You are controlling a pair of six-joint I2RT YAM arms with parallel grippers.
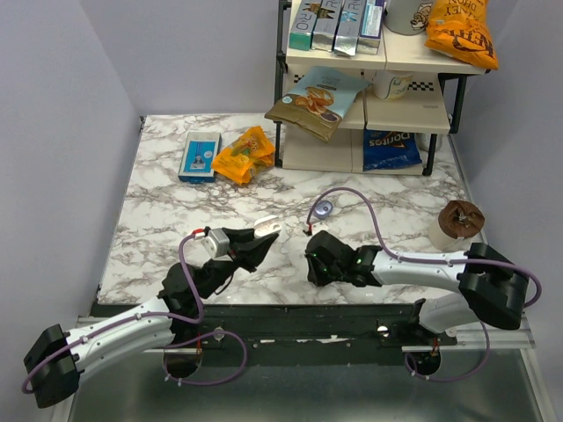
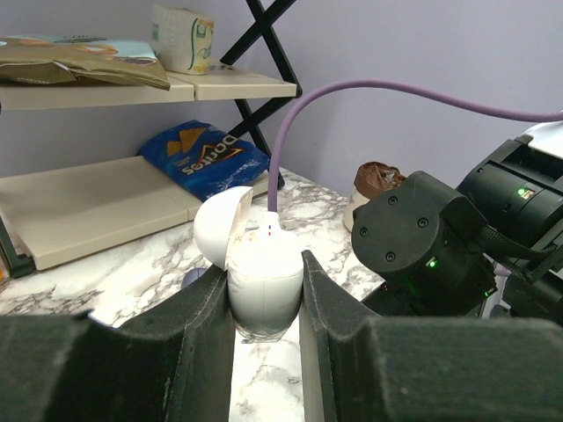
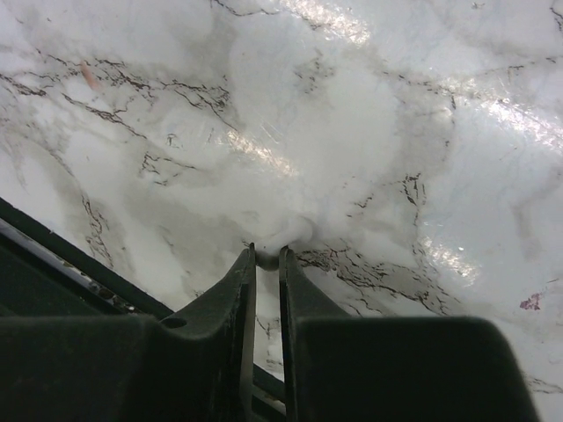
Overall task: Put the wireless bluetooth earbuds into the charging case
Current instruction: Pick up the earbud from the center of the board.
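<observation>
The marble table (image 1: pixel 158 220) holds a shelf rack (image 1: pixel 369 123) of snack bags at the back. The left gripper (image 1: pixel 259 239) squeezes the white charging case (image 2: pixel 262 281) upright between its fingers, well above the table, with the lid (image 2: pixel 214 230) flipped open. The right gripper (image 3: pixel 266 264) points down at the table. Its fingers are almost together, pinching a tiny white earbud (image 3: pixel 267 253). A small round bluish thing (image 1: pixel 324 209) lies just behind both grippers.

Soft, even light fills the room, glare streaks the marble surface (image 3: pixel 334 22) white, and the left tool (image 2: pixel 264 281) blurs up close.
</observation>
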